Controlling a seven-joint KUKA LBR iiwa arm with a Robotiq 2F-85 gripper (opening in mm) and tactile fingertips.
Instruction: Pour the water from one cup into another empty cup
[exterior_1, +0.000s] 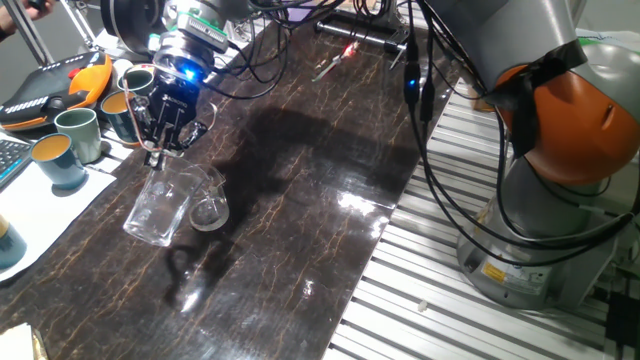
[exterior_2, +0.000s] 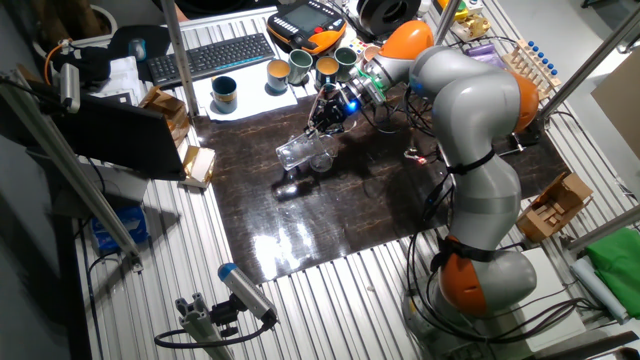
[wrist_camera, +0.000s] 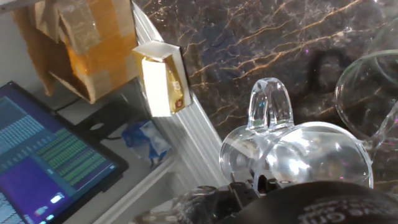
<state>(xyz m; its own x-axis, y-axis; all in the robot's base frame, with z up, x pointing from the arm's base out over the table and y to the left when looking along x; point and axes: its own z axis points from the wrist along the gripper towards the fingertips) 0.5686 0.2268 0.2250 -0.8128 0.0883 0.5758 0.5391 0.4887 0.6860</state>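
The taller clear tumbler (exterior_1: 155, 212) is tipped far over well above the dark marble tabletop (exterior_1: 300, 200), and my gripper (exterior_1: 158, 150) is shut on its upper end. The shorter clear glass (exterior_1: 208, 208) stands upright lower down, on the tabletop. From the other side, the tumbler (exterior_2: 296, 152) leans left of the short glass (exterior_2: 322, 160), below the gripper (exterior_2: 320, 127). In the hand view the tumbler (wrist_camera: 298, 155) fills the lower right and the short glass's rim (wrist_camera: 367, 93) shows at the right edge. I cannot make out any water.
Several coloured mugs (exterior_1: 78, 135) stand on white paper at the table's left, next to an orange pendant (exterior_1: 60, 85). A keyboard (exterior_2: 210, 55) lies behind them. Off the table's edge are cardboard boxes (wrist_camera: 81, 50), a small carton (wrist_camera: 161, 78) and a laptop screen (wrist_camera: 43, 155). Cables (exterior_1: 420, 90) hang at the right.
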